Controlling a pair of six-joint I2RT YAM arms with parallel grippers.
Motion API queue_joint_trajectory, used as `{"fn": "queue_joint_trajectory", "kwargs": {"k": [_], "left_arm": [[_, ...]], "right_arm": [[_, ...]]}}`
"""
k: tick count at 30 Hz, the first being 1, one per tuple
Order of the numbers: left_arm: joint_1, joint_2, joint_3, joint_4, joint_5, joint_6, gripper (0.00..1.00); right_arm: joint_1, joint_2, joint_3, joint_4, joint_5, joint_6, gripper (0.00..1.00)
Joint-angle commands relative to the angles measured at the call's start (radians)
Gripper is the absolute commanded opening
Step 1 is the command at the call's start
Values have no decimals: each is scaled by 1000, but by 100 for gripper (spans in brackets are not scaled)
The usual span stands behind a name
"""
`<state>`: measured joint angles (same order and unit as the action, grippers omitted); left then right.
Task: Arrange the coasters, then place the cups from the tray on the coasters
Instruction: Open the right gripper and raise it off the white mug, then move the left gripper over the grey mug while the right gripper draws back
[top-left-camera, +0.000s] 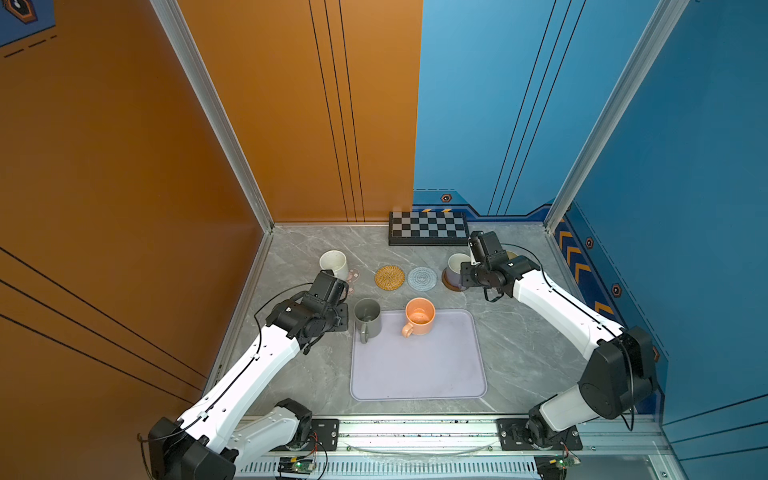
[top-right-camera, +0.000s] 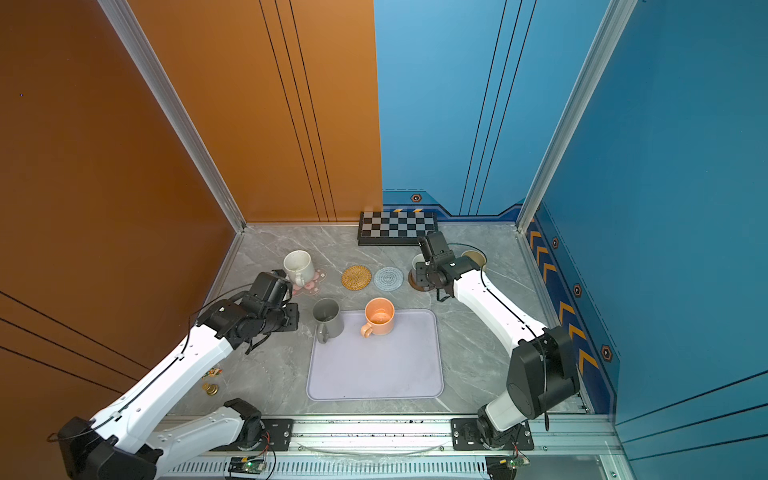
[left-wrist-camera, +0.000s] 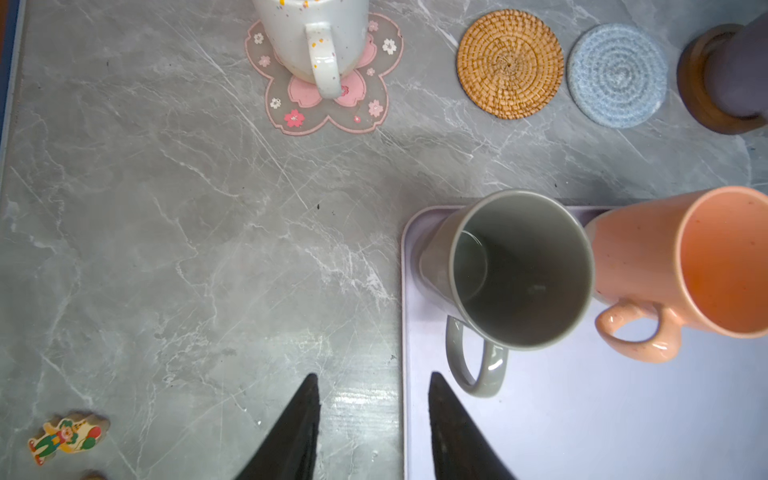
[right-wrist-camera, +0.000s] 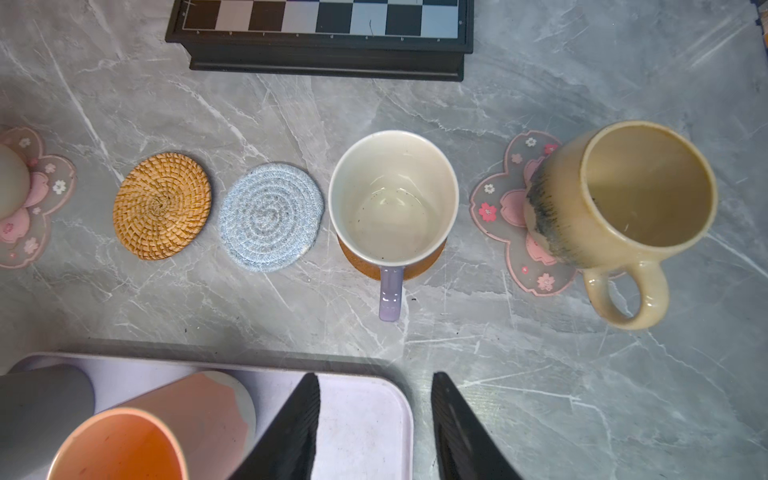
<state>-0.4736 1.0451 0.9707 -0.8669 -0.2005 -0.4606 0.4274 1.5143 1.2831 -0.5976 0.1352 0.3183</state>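
The lavender tray (top-left-camera: 415, 365) holds the tall grey cup (top-left-camera: 367, 318) and the orange cup (top-left-camera: 420, 316) along its far edge. Behind it lies a row of coasters. A speckled white cup (left-wrist-camera: 311, 33) stands on a flower coaster (left-wrist-camera: 299, 116), while the rattan coaster (top-left-camera: 390, 277) and grey-blue coaster (top-left-camera: 422, 278) are bare. A lavender cup (right-wrist-camera: 392, 195) sits on the brown wooden coaster (right-wrist-camera: 432, 257), and a beige-yellow cup (right-wrist-camera: 623, 195) on another flower coaster (right-wrist-camera: 498, 208). My left gripper (left-wrist-camera: 373, 375) hangs open astride the tray's left edge, beside the grey cup's handle. My right gripper (right-wrist-camera: 376, 375) hangs open over the tray's far right corner. Neither holds anything.
A black-and-white checkerboard (top-left-camera: 428, 228) lies against the back wall. A small clown figure (left-wrist-camera: 64, 436) and a small brass piece (top-right-camera: 210, 389) lie near the left wall. Walls close in the left, back and right sides.
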Motion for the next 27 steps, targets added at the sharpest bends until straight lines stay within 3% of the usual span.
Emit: {"fn": "queue_joint_trajectory", "kwargs": {"k": [1, 20, 27], "left_arm": [[-39, -23, -28, -40, 23, -3, 45], [-219, 73, -28, -35, 13, -103, 45], [-225, 83, -61, -11, 43, -111, 46]], "right_arm": [[4, -52, -22, -36, 28, 15, 47], [5, -173, -71, -41, 36, 60, 53], [4, -198, -83, -32, 76, 98, 54]]}}
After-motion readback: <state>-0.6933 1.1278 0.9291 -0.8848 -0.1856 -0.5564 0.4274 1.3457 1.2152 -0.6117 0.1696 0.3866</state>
